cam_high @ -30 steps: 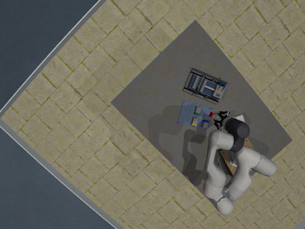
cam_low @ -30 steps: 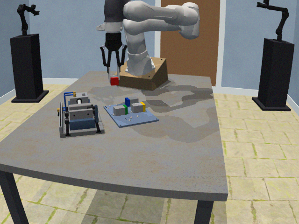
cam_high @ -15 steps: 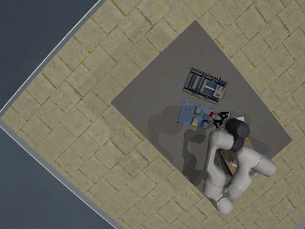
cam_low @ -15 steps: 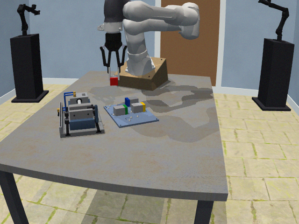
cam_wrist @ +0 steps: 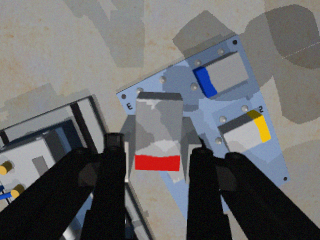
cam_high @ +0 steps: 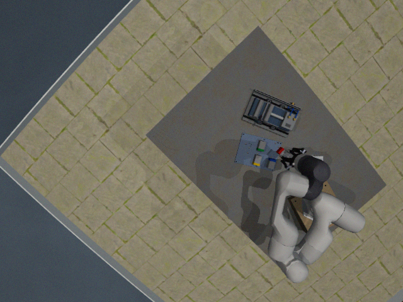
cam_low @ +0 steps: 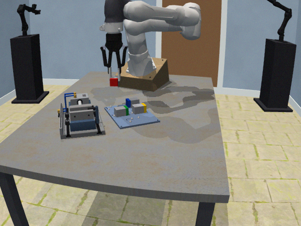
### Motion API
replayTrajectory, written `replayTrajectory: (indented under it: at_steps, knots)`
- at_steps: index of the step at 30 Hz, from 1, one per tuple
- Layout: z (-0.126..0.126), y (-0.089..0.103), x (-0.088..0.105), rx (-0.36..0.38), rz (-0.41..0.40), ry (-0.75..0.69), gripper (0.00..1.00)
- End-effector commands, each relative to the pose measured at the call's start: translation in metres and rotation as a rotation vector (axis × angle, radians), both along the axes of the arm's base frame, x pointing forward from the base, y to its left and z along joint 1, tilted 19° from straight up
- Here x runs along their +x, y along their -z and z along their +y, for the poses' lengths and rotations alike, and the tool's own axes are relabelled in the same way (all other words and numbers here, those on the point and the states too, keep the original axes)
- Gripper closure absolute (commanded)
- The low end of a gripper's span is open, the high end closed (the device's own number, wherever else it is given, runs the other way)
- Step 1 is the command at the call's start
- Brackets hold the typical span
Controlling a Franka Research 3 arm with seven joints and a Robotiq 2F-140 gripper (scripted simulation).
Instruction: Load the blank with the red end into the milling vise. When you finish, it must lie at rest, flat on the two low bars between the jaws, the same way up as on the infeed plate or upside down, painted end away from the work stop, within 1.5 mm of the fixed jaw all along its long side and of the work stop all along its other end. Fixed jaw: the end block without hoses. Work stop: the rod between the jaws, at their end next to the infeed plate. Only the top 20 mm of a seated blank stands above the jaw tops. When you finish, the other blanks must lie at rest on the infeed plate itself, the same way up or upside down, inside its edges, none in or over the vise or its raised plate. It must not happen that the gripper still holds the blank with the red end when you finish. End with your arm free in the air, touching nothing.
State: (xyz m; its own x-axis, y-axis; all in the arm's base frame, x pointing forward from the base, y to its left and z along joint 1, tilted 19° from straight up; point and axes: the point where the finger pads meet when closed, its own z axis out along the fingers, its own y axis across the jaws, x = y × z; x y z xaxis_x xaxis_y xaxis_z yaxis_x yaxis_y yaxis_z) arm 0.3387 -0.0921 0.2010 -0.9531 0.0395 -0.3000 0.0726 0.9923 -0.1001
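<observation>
My gripper (cam_high: 289,155) (cam_low: 113,72) (cam_wrist: 158,130) is shut on the red-ended blank (cam_high: 280,150) (cam_low: 113,82) (cam_wrist: 159,130). The blank hangs level, well above the table, near the far edge of the blue infeed plate (cam_high: 246,151) (cam_low: 142,120) (cam_wrist: 266,160). The milling vise (cam_high: 271,112) (cam_low: 80,115) (cam_wrist: 40,154) stands on its raised plate beside the infeed plate, apart from the gripper. Its jaws stand open with nothing between them.
Three blanks lie on the infeed plate: green-ended (cam_high: 261,145) (cam_low: 120,111), yellow-ended (cam_high: 257,160) (cam_low: 138,108) (cam_wrist: 247,132) and blue-ended (cam_high: 271,163) (cam_low: 132,101) (cam_wrist: 223,75). The arm's wooden wedge base (cam_low: 146,77) stands behind. Black pedestals (cam_low: 26,68) (cam_low: 277,73) flank the table.
</observation>
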Motion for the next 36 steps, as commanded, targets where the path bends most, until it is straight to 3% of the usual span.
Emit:
replayTrajectory:
  at_steps: [1, 8, 12, 25, 29, 36]
  knots:
    - [0.0011, -0.0015, 0.0018, 0.023, -0.018, 0.099, 1.00]
    - [0.0013, -0.0006, 0.0007, 0.028, -0.013, 0.090, 1.00]
    - [0.0001, -0.0018, 0.0008, 0.082, -0.036, 0.264, 1.00]
    - [0.0000, -0.0006, 0.0000, 0.085, -0.031, 0.259, 1.00]
    - [0.0006, -0.0023, 0.0014, 0.137, -0.055, 0.434, 1.00]
    - [0.0006, -0.0023, 0.0014, 0.137, -0.055, 0.434, 1.00]
